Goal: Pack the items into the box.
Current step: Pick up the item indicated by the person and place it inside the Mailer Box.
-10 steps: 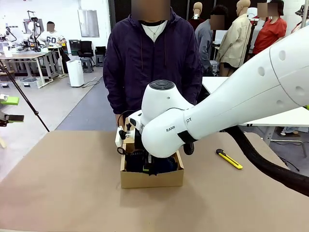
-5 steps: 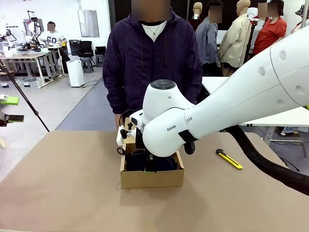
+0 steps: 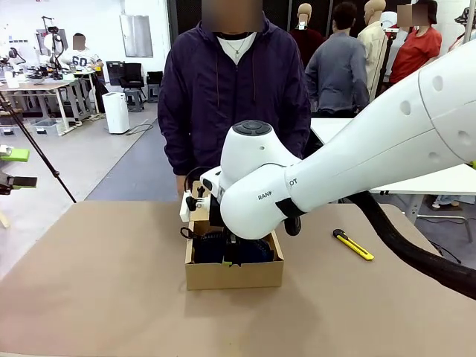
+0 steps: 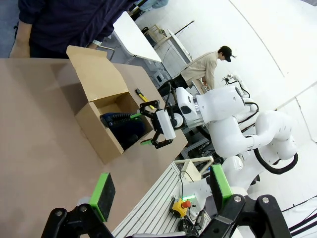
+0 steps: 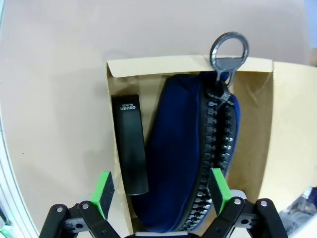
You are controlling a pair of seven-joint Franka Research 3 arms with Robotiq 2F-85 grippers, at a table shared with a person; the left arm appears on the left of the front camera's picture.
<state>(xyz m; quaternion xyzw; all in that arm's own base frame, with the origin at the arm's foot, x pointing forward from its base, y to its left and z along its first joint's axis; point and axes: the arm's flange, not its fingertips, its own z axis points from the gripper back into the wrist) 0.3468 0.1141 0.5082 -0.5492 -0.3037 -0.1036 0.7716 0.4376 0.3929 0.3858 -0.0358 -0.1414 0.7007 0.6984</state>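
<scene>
Front view: the right arm (image 3: 335, 178) covers the far half of the box (image 3: 234, 277); the contents inside read as dark shapes, not told apart.

Right wrist view: the end of the pouch (image 5: 181, 148) at the box's cut-off near wall is hidden behind the right gripper (image 5: 161, 191). Print on the stapler (image 5: 131, 148) is too small to read.

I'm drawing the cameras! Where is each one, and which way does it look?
Front: between the arms, facing across the table at the person; the right arm reaches over the box.
Left wrist: riding that arm, facing the box from the side; open left end effector at bottom.
Right wrist: above the box, looking down on pouch and stapler; open right end effector.
Shared: all three show the box.
</scene>
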